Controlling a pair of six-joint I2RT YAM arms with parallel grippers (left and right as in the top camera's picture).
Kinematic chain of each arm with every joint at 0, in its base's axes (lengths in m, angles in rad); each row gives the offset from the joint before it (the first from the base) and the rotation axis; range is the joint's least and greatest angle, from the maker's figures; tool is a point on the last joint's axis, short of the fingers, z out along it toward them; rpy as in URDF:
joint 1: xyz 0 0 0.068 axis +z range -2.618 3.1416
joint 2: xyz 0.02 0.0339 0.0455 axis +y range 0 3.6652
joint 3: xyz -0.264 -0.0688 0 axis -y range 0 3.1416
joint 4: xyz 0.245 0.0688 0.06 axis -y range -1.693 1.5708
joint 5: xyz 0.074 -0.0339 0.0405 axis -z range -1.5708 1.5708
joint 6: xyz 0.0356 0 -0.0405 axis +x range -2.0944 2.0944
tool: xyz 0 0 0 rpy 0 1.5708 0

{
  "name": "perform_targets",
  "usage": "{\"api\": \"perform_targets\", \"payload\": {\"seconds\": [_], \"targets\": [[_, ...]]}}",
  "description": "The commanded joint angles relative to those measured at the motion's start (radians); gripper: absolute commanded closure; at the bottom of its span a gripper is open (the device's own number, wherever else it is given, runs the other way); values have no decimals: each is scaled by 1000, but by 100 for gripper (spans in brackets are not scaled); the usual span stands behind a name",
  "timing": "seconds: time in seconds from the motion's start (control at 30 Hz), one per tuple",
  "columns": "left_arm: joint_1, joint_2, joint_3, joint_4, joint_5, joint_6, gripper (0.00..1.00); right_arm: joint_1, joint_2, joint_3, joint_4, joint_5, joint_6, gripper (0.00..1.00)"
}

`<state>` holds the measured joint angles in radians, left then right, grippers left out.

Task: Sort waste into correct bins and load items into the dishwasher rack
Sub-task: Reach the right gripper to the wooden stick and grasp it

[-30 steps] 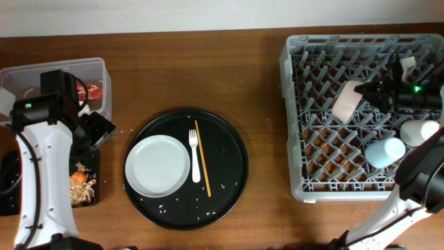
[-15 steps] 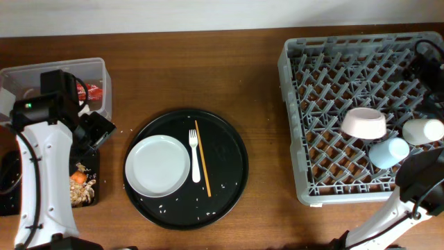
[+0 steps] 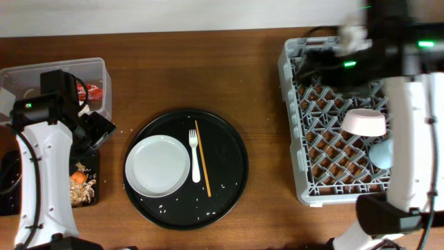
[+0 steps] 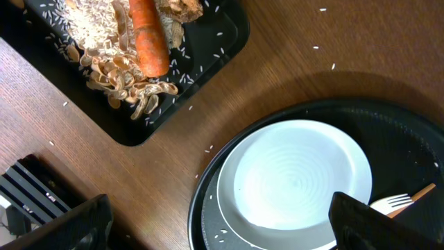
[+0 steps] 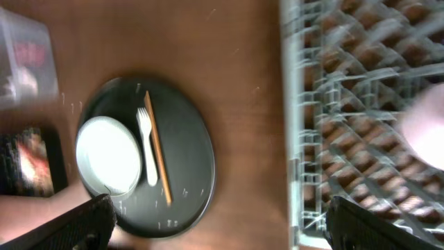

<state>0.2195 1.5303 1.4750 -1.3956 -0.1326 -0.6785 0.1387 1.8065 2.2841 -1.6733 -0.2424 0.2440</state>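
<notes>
Right now the left claw (image 4: 218, 217) hangs open and empty at the left of the frame, its jaws spread wide over the near edge of the white plate (image 3: 157, 165). The right claw (image 5: 218, 221) is open and empty too, up over the top left of the dishwasher rack (image 3: 294, 142); its wrist view is smeared. In the rack, the small white bowl (image 3: 364, 123) lies tilted on the pegs at mid-right, and the light-blue cup (image 3: 379, 154) sits just below it, half hidden by the arm. The plate and the white fork (image 3: 195, 154) are not yet loaded; both lie on the round black tray (image 3: 229, 191) at centre, with an orange stick (image 3: 202, 158) just beside the fork. The carrot (image 4: 146, 35) and rice (image 4: 83, 31) are in the shallow black tray (image 4: 211, 31) at lower left, and the wrapper (image 3: 95, 92) is in the clear tub (image 3: 69, 68) at upper left. From here the plate looks like the hard one: it lies flat with a thin rim, so a claw could slide off it or shove it into the fork and stick. Carrying it in carelessly could also knock the tilted bowl off its pegs, and loose rice grains could be swept onto the worktop (image 3: 263, 90).
</notes>
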Motion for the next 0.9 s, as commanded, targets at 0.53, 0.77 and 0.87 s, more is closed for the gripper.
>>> {"api": "perform_targets", "payload": {"seconds": [0.53,0.77,0.87], "targets": [[4,4,-1,-1,-14,-10,1,679,444,-462,537,343,342,37],[4,4,-1,-1,-14,-10,1,679,485,-501,603,253,349,37],[4,4,-1,-1,-14,-10,1,679,486,-514,609,254,353,37]]}}
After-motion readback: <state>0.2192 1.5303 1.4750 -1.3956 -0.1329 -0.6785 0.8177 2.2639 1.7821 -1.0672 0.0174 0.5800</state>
